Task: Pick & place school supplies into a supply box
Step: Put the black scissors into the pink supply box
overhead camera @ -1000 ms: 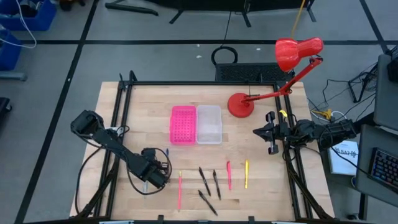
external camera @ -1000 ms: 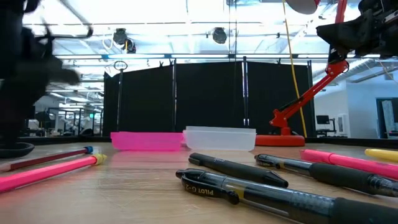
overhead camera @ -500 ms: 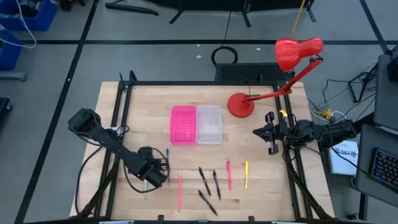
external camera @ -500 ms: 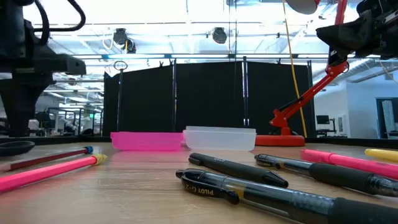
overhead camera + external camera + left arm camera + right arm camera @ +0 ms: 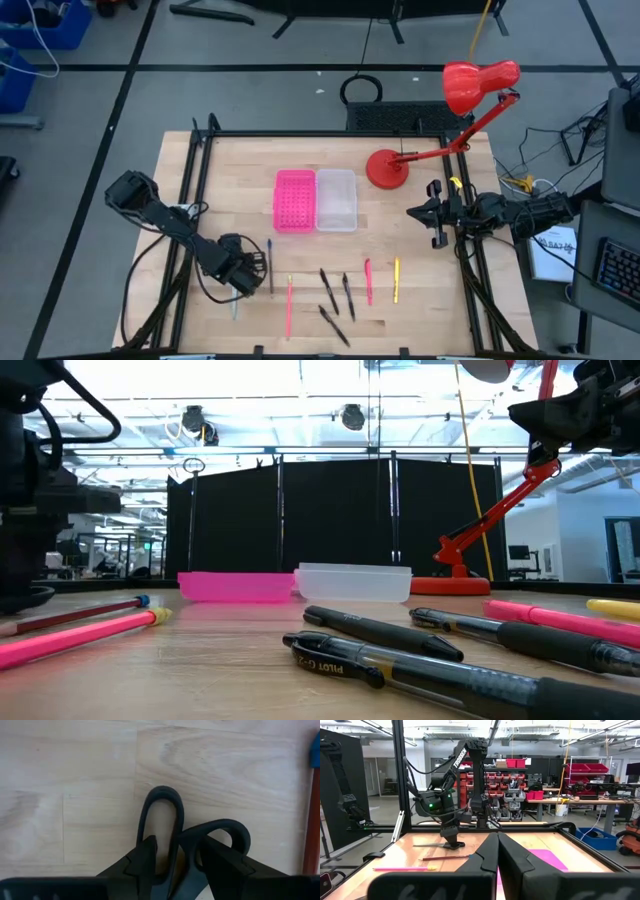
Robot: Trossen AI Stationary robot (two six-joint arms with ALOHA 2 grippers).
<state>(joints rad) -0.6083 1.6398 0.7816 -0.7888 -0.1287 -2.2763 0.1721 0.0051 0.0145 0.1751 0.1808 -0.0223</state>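
Observation:
The black-handled scissors (image 5: 165, 827) lie flat on the wood at the table's near left, one handle loop (image 5: 20, 598) on the table. My left gripper (image 5: 177, 862) (image 5: 238, 268) stands low over them, pointing down, open, one finger on each side of where the two loops meet. Several pens and pencils lie along the near edge: a pink pencil (image 5: 289, 305), a dark pencil (image 5: 269, 265), black pens (image 5: 328, 290), a pink pen (image 5: 368, 282), a yellow one (image 5: 396, 280). The translucent supply box (image 5: 336, 200) sits mid-table. My right gripper (image 5: 432, 225) waits shut at the right edge. My left gripper comes at the scissors' handle end from above, its fingers (image 5: 142, 862) over the two loops and the loops' inner rims (image 5: 180, 845) between them. Whether the fingers touch the handles, I cannot tell. The scissors lie flat on the table.
A bright pink perforated tray (image 5: 294, 200) lies against the box's left side. A red desk lamp stands with its base (image 5: 388, 168) at the far right, its arm reaching over the right edge. A black frame (image 5: 200, 180) borders the table. Bare wood lies between box and pens.
My left gripper has moved a little toward the table's left and far edges and has come down over the scissors' handles. The scissors, pens and box have stayed where they were.

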